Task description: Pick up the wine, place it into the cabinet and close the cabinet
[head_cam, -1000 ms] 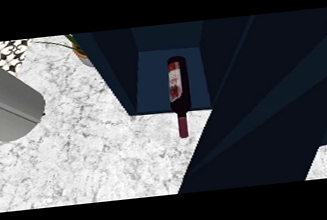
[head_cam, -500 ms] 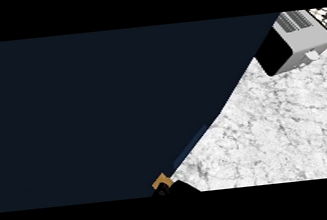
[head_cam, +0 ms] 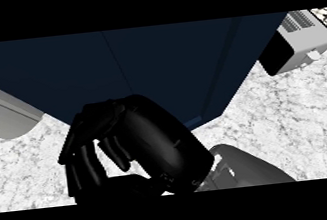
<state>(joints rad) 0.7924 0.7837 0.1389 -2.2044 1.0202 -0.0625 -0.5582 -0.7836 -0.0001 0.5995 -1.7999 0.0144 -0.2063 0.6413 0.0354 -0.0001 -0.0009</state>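
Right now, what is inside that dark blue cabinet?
Nothing inside shows. The cabinet presents only dark blue panels, so any contents are hidden. A black hand with bent fingers sits in front of it, above the marble counter.

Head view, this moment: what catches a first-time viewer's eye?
A large black hand fills the lower middle, its fingers curled downward, in front of the dark blue cabinet that spans the upper part of the view. A grey toaster stands at the upper right on the marble counter.
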